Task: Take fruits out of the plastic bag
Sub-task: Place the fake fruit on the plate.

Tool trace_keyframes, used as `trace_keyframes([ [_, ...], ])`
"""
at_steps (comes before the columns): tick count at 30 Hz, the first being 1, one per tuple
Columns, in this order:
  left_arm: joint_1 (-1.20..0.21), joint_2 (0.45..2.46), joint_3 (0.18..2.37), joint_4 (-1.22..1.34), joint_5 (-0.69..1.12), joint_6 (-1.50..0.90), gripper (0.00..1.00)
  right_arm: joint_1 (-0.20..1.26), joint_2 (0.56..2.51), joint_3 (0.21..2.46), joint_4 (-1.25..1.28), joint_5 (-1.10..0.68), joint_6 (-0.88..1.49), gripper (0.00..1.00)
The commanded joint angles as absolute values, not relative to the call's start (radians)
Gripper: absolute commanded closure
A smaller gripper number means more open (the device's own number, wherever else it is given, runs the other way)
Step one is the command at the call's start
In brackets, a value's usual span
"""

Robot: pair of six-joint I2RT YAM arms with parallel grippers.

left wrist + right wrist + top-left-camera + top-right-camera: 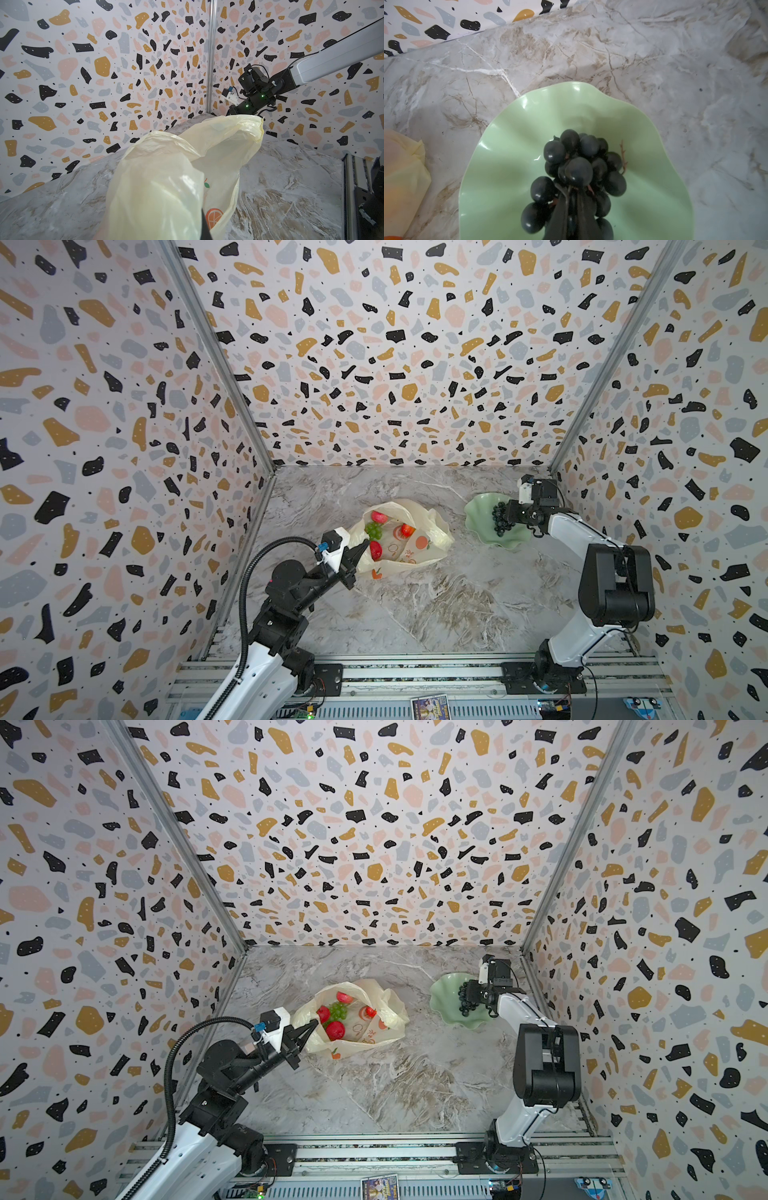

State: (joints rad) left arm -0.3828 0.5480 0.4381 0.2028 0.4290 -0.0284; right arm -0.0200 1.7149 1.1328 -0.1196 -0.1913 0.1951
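Broadly, ample bare table [415,605] toward front rail [415,657]. Plastic bag [436,526] mid-table, near corner clamped in closed left gripper [362,548]: with a tug, liable to slide or fold over apples [376,549] and green grapes [373,530] inside. Green dish [473,506] hard by right wall [623,497], scant room beyond. Dark grapes [578,170] over dish, pinched in narrow right gripper [572,191]; on release, likely to settle inside wavy rim.
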Motion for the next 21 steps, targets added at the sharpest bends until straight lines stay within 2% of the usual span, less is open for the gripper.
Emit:
trace_keyframes([
  [1, -0.386, 0.540, 0.465, 0.218, 0.435, -0.006, 1.00, -0.012, 1.734, 1.180, -0.143, -0.201, 0.187, 0.84],
  [8, -0.387, 0.528, 0.459, 0.222, 0.419, -0.006, 1.00, -0.011, 1.751, 1.199, -0.158, -0.246, 0.189, 0.59],
  [21, -0.386, 0.524, 0.459, 0.222, 0.434, -0.010, 1.00, -0.011, 1.683, 1.211, -0.187, -0.294, 0.200, 0.33],
])
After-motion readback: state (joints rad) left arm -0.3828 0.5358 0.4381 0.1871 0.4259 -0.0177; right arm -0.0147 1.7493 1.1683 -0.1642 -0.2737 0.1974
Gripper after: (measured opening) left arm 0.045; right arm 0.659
